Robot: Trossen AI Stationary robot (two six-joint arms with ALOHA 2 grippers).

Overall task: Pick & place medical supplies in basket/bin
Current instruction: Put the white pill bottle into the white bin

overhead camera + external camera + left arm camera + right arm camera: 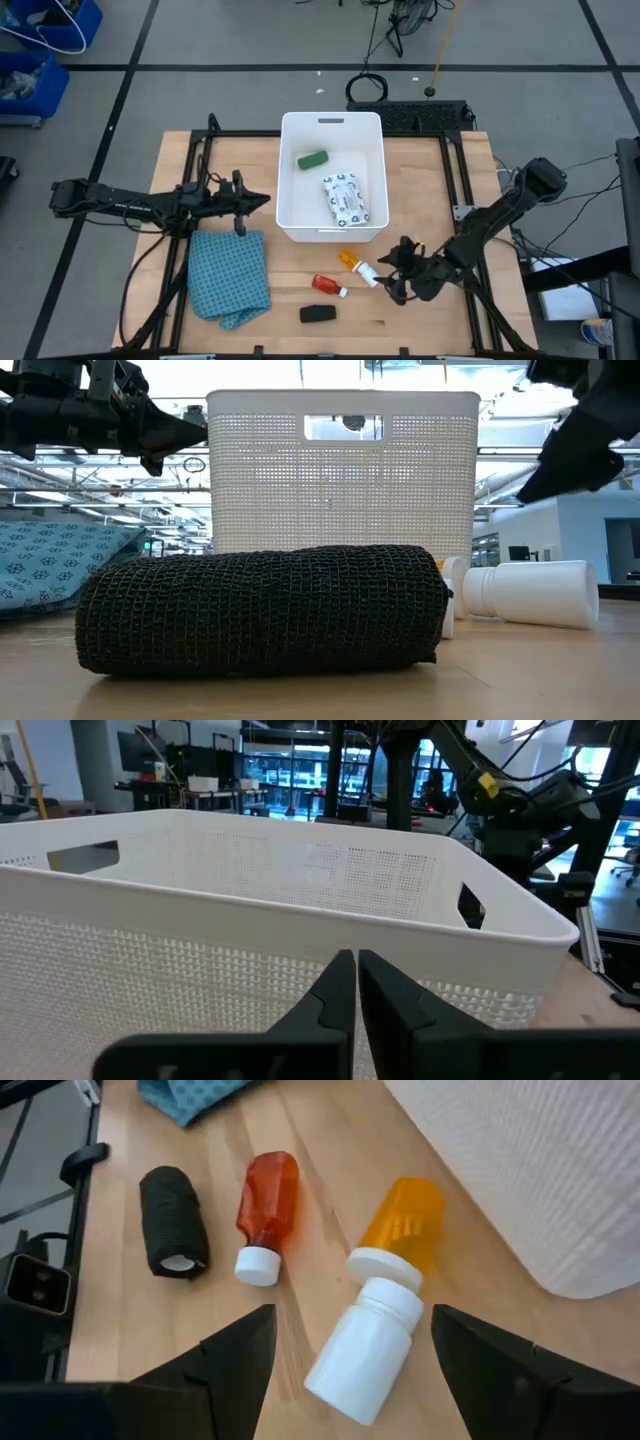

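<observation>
Cloth (229, 276) beside black roll (318, 314)

A blue patterned cloth (230, 277) lay crumpled on the wooden bench (420, 180). Blue bins (40, 50) stood on the floor beyond.

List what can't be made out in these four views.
- Low view: the black roll fills the foreground and hides the table behind it; the tub wall hides its contents.
- Left wrist view: tub wall blocks the inside; left gripper shut.
- High view: print on the white packet too small to read.
- Right wrist view: right gripper open over the white bottle; no label visible.
</observation>
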